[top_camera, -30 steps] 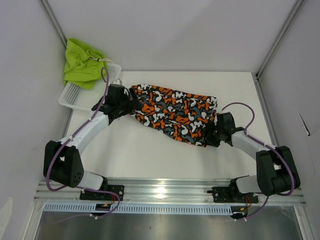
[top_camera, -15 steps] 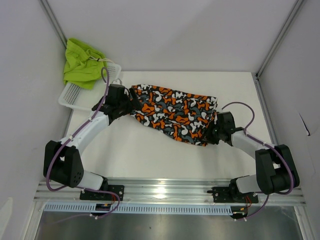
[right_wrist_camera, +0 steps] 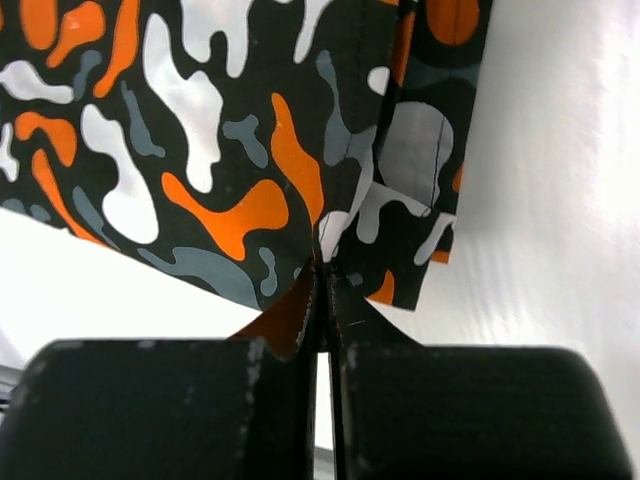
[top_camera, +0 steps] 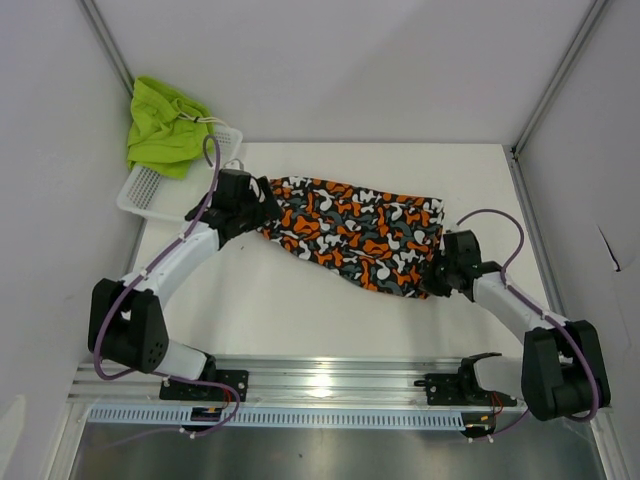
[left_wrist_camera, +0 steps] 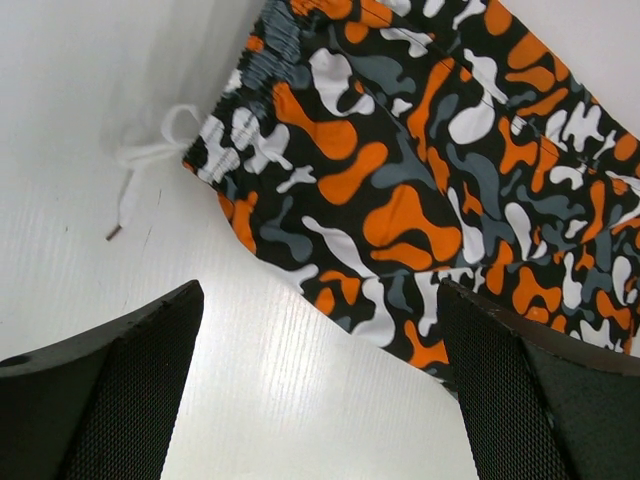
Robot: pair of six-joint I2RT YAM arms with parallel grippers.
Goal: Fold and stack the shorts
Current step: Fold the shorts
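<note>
Right gripper (right_wrist_camera: 322, 300): jaws pressed together on the hem corner of the camo shorts (right_wrist_camera: 200, 150), with a fold of cloth nipped between the tips.
Left gripper (left_wrist_camera: 320, 385): jaws spread wide and empty, poised over the waistband end beside the white drawstring (left_wrist_camera: 127, 195).
Camo shorts: spread flat across the middle of the table (top_camera: 290, 310).
Lime green shorts (top_camera: 165, 125): heaped on the basket (top_camera: 140, 192) in the far-left corner.
Handling note: probably best to take hold of the waistband before lifting, so both ends rise level and the fold lands square.
</note>
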